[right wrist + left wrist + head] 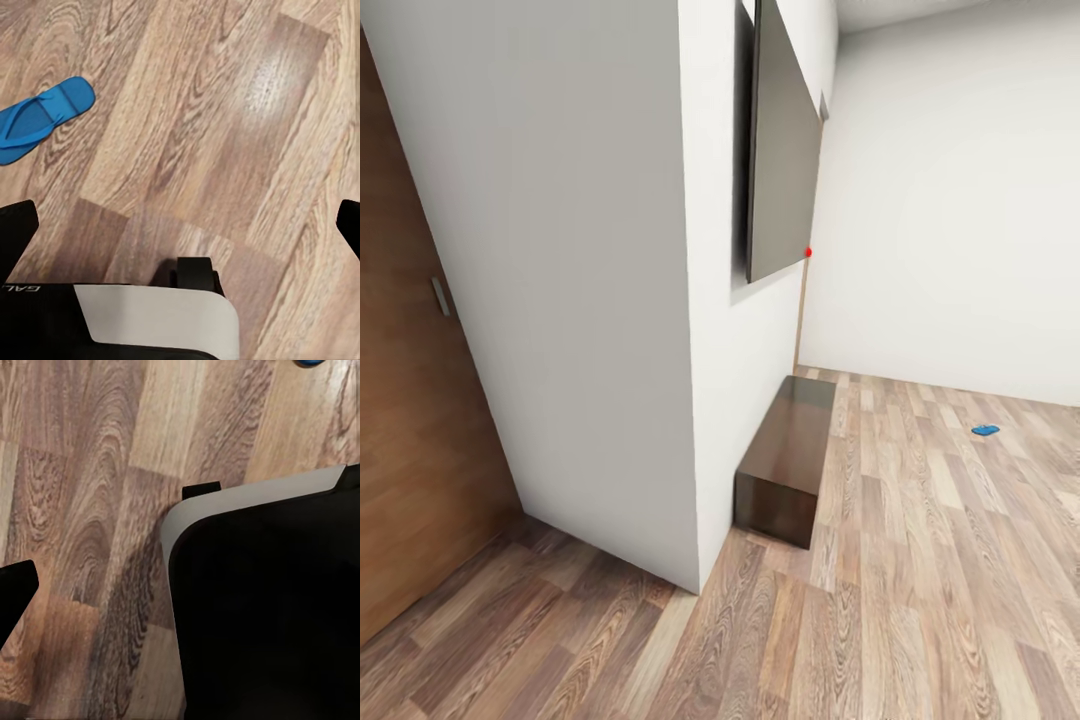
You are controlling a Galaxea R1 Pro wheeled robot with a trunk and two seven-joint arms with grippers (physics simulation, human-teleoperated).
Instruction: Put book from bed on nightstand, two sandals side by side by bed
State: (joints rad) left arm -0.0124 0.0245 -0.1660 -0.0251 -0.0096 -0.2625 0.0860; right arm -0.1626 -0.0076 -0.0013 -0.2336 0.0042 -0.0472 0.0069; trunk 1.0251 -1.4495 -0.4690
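Note:
One bright-blue sandal [41,116] lies flat on the wood-plank floor in the right wrist view, off to the side of my right gripper [180,225], which hangs open above the planks with nothing between its fingers. In the head view a blue sandal [985,430] lies far off on the floor near the white back wall. A sliver of blue [307,362] touches the edge of the left wrist view. There, one dark fingertip [15,589] of my left gripper stands far out to the side, and my dark body [270,615] covers the other. The bed, the book and the nightstands are out of view.
A white wall corner [690,400] juts out straight ahead. A brown wooden door [410,400] stands at the left. A dark flat panel [780,150] hangs on the wall's side above a low dark-brown cabinet [790,455]. Open plank floor [940,560] stretches to the right.

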